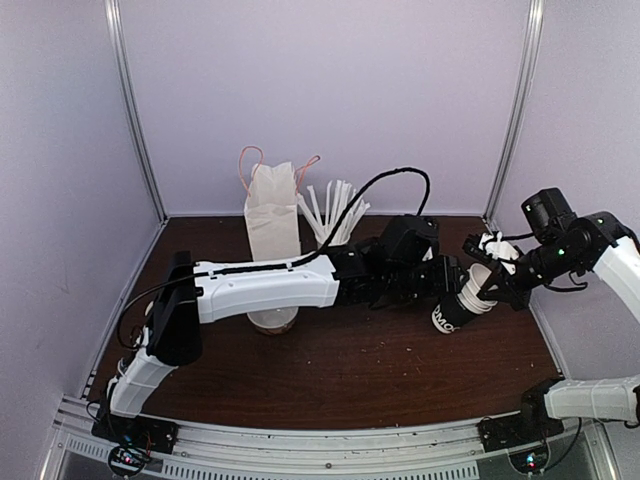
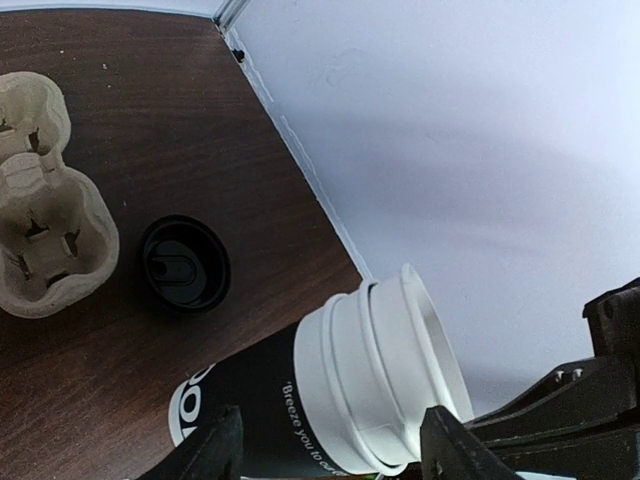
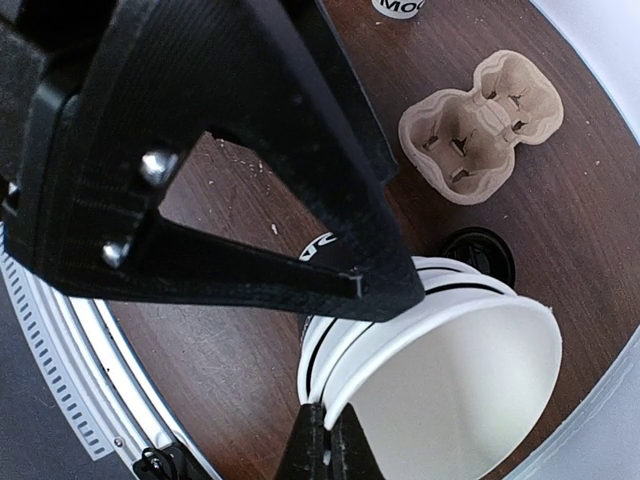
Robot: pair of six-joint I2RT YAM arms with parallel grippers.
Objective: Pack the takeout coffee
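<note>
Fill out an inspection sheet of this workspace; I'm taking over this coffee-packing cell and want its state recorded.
Surface: dark wood table, small specks.
Job's things: black cup tilted, white cup nested inside; black lid off, lying on the table.
Clutter: cardboard carrier, paper bag, stirrer sticks.
Grippers: left gripper jaws open astride the black cup; right gripper jaws shut on the white cup's rim.
Cables: black cable arching over the left arm.
Surroundings: white enclosure walls.

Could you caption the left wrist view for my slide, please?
Left gripper straddling tilted lidless cup; black lid and cardboard carrier on table.
</note>
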